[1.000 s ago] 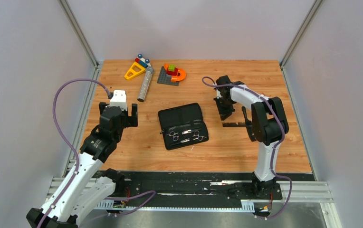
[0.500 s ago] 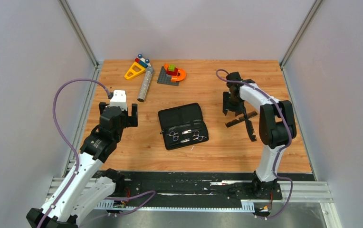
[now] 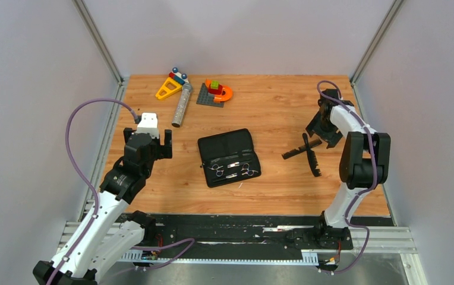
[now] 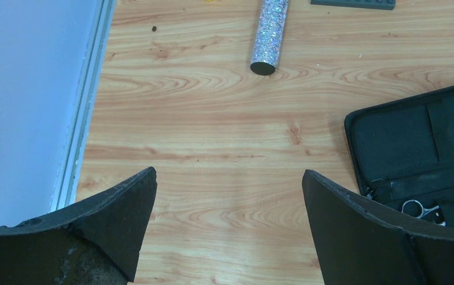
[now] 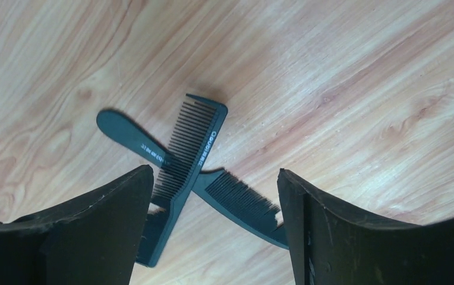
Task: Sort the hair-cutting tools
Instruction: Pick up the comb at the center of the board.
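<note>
Two black combs (image 3: 305, 148) are lying crossed on the counter (image 3: 272, 107), right of centre. The right end effector (image 3: 322, 130) is hanging just beside their far ends, jaws apart. An open black case (image 3: 224, 142) is lying mid-counter, with scissors (image 3: 232, 169) sitting in its near half. The left end effector (image 3: 148, 139) is hovering near the left edge, jaws wide. A grey cylinder (image 3: 181, 107) and toy blocks (image 3: 213, 92) are sitting at the back.

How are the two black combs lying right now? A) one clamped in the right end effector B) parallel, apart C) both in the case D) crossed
D: the right wrist view shows the straight comb crossing the handled comb on the wood, neither held by the open right end effector.
</note>
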{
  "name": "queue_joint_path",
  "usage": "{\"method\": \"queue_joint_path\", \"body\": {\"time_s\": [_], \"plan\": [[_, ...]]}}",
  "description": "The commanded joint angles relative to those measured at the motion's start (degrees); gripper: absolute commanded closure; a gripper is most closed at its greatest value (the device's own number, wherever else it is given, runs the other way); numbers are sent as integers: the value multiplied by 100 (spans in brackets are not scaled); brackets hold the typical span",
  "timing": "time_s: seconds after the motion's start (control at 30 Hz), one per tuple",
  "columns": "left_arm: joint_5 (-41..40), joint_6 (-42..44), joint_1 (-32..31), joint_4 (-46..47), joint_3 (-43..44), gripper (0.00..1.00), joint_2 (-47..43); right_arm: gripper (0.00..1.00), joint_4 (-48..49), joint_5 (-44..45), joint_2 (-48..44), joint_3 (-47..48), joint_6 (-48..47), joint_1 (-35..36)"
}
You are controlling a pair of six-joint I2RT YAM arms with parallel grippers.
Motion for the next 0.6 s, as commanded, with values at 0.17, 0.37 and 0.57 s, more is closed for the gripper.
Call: {"method": "queue_joint_path", "body": {"time_s": [0.17,0.37,0.57], "plan": [[-43,-16,44,113,5,0,-79,25,-153,440,624,538,1427,-131],[-50,-20,44,115,4,0,-111,29,-192,423,902,729,1795,-152],[-38,-20,44,119,4,0,-128,33,-194,262,1156,815,2047,-180]]}}
